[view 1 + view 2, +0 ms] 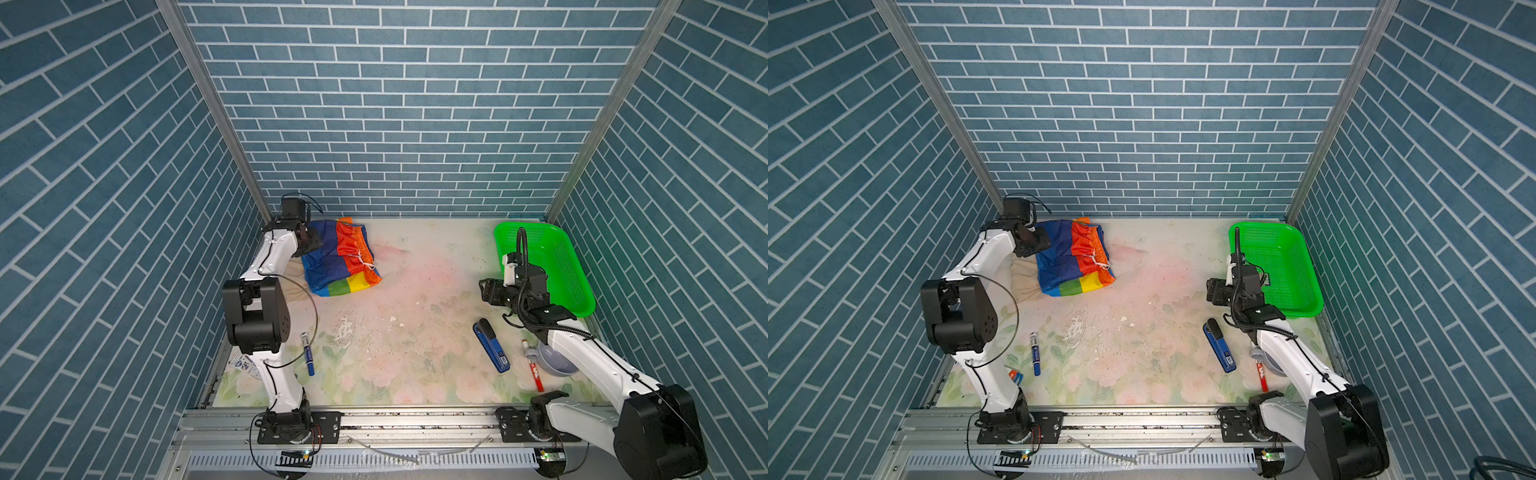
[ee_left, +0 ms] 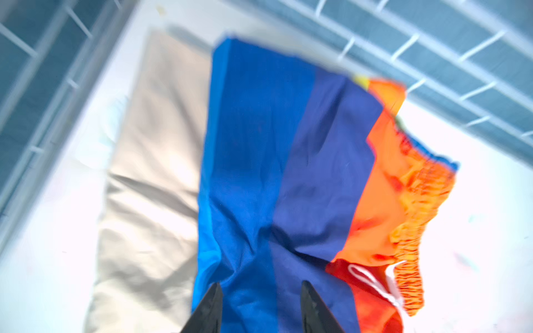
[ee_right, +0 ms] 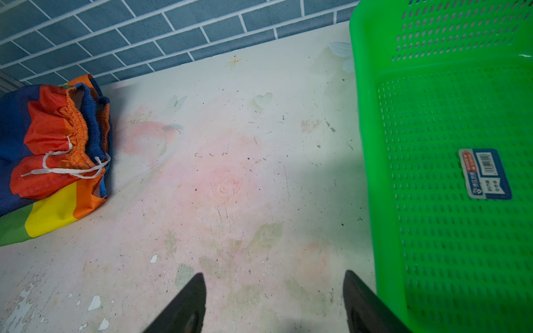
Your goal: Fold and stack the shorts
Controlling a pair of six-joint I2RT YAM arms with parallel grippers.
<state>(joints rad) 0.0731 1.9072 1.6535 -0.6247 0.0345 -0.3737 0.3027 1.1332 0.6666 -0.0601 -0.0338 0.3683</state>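
There are two pairs of shorts, stacked in the far left corner of the table (image 1: 415,299). The rainbow-striped shorts (image 1: 340,257) lie folded on top, with the orange waistband and one white drawstring (image 3: 69,170) turned toward the table's middle. The beige shorts (image 1: 1025,282) lie underneath, and only a strip of them shows on the side nearer the table's left edge.

The left gripper (image 2: 261,284) hangs over the blue stripe of the rainbow-striped shorts. Its two jaws are partly apart, and the cloth shows flat between them. The wrist view is blurred, so I cannot tell whether the tips touch the cloth.

The right gripper (image 3: 274,302) has its two jaws spread wide and holds nothing. It is above bare table, just beside the one green basket (image 1: 573,266), which sits in the far right corner.

Toward the near right corner lie one blue stapler (image 1: 492,345), one red marker (image 1: 533,368) and one grey-blue bowl (image 1: 559,363) that the right arm partly hides. One blue marker (image 1: 307,353) lies near the left edge, beside the left arm.
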